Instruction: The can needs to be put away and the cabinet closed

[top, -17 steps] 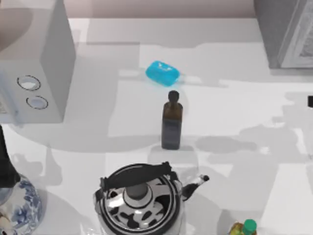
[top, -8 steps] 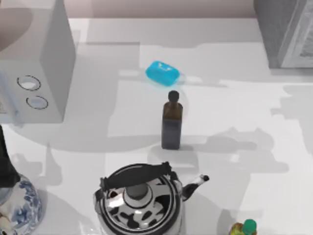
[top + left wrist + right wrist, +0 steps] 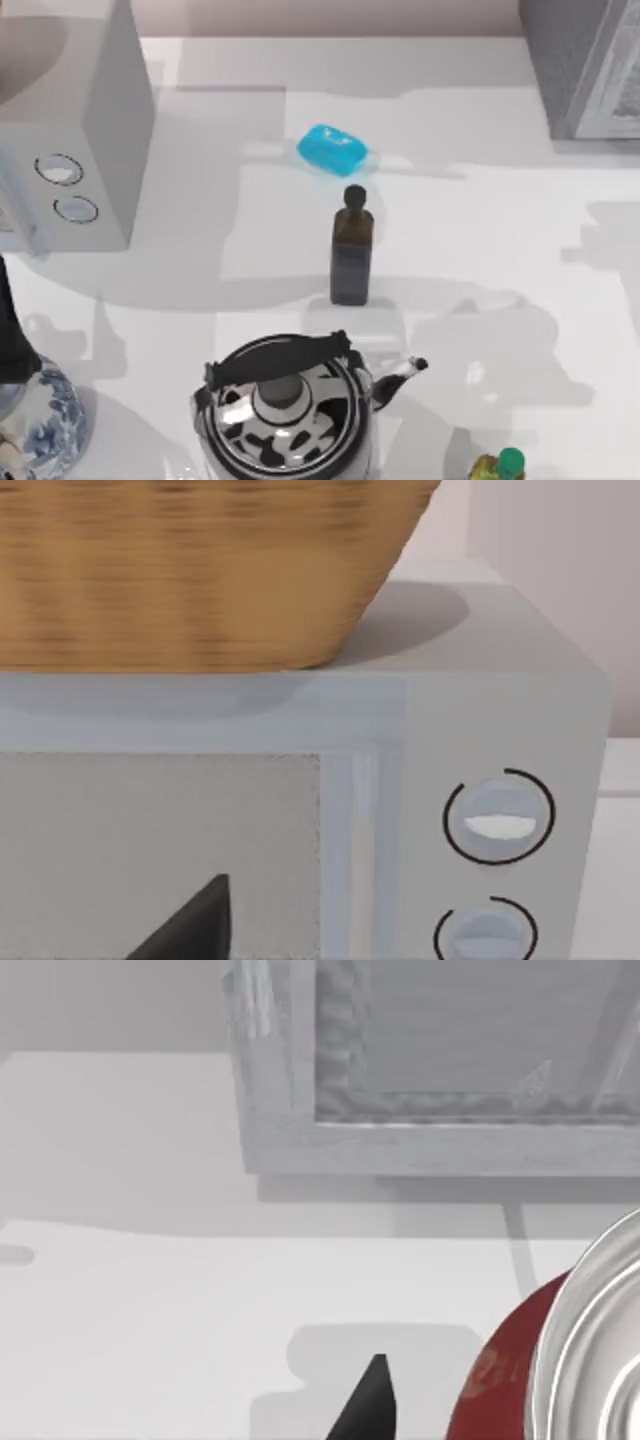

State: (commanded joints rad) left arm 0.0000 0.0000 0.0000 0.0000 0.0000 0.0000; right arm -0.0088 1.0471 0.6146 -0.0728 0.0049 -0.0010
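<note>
Looking down from the top view, the cabinet (image 3: pixel 585 65) stands at the table's far right corner, its pale framed front flush with the cabinet, and I cannot tell whether the inside is open for the can to go in; the dark brown bottle (image 3: pixel 351 250), the blue block (image 3: pixel 333 149), the black-and-white kettle (image 3: pixel 285 410) and the light grey box with two dials (image 3: pixel 70 150) at the left all sit well apart from it, so the path along the right side looks free, and only shadows fall on the white table (image 3: pixel 480 220) there. From the left wrist view, the dialled box fills the frame with a woven basket (image 3: pixel 200 570) resting on its top, and one dark fingertip (image 3: pixel 195 925) of the left gripper points toward its window; this arm seems parked at the left, and I cannot tell how far its fingers are apart. From the right wrist view, the can (image 3: pixel 560 1360), red-sided with a silvery lid, sits close up against the camera with one dark fingertip (image 3: pixel 368 1400) of the right gripper beside it, and the cabinet's framed panel lies ahead across bare table; the can appears carried toward the cabinet, probably held, yet the grip itself is hidden, so I cannot tell whether the fingers are clamped on it
</note>
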